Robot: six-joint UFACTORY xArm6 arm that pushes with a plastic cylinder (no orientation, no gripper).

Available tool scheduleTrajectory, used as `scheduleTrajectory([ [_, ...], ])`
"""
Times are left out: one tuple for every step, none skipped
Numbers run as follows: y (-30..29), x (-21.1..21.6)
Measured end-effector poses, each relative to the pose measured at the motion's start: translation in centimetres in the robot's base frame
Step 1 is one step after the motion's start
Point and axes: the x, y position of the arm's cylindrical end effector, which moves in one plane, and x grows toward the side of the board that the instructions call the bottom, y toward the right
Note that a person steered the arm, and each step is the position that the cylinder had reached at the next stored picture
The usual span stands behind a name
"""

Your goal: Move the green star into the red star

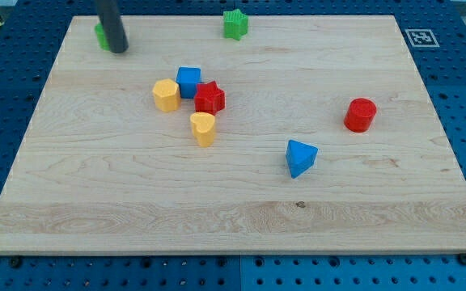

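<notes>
Two green blocks: my tip (119, 50) touches the half-hidden one (100, 34); green star (235, 24) well right. Red star (209, 98) touches blue cube (188, 81); a push risks scattering them. Tool: no jaws.

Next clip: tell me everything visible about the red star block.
The red star is a small, matte, solid-coloured block with a star-shaped top, lying flat on the wooden board left of centre. The blue block touches its upper-left side; the yellow blocks sit close by, apparently not touching. My tip is far off, toward the view's top left.
</notes>
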Motion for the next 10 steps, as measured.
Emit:
scheduleTrajectory([
  [-0.6, 0.3],
  [-1.8, 1.2],
  [-1.9, -1.1],
  [-1.9, -0.9],
  [-1.8, 1.1],
  [-1.3, 1.1],
  [3.0, 1.4],
  [3.7, 1.0],
  [5.7, -0.4],
  [8.8, -1.2],
])
